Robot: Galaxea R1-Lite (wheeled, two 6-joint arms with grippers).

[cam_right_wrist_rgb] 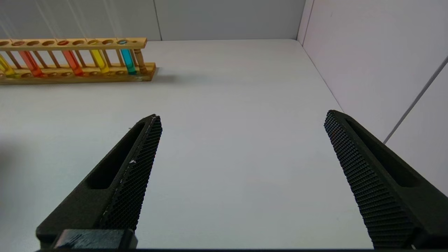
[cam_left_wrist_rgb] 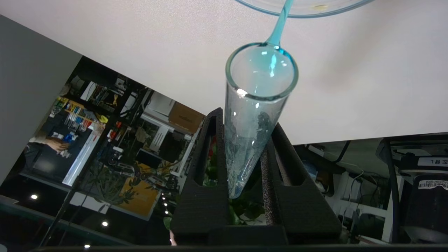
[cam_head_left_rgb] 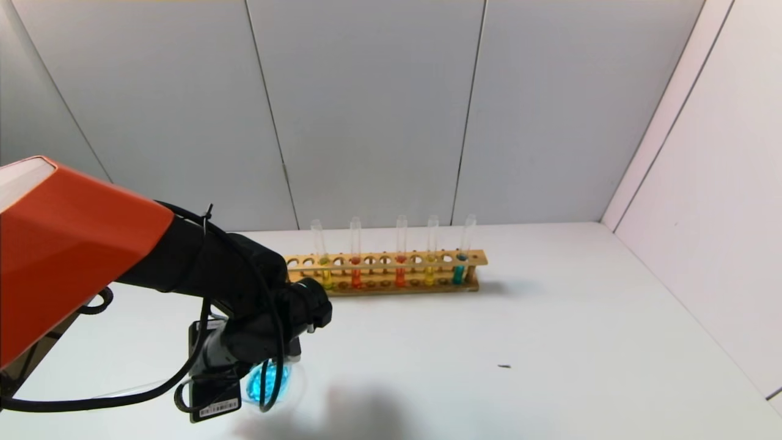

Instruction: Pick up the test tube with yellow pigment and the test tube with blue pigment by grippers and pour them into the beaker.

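My left gripper (cam_left_wrist_rgb: 246, 119) is shut on the test tube with blue pigment (cam_left_wrist_rgb: 255, 115), holding it near its round bottom. The tube is tipped mouth-down, and a thin cyan stream (cam_left_wrist_rgb: 280, 24) runs from its lip into the beaker (cam_left_wrist_rgb: 304, 16). In the head view the left hand (cam_head_left_rgb: 269, 342) hangs over the beaker (cam_head_left_rgb: 269, 384), which holds cyan liquid. The test tube with yellow pigment (cam_head_left_rgb: 325, 278) stands at the left end of the wooden rack (cam_head_left_rgb: 391, 260). My right gripper (cam_right_wrist_rgb: 243, 115) is open and empty over bare table, out of the head view.
The rack also holds two orange-red tubes (cam_head_left_rgb: 355, 275), a golden-yellow tube (cam_head_left_rgb: 430, 274) and a teal tube (cam_head_left_rgb: 458, 272). A white wall (cam_head_left_rgb: 702, 201) borders the table on the right. A small dark speck (cam_head_left_rgb: 504, 366) lies on the table.
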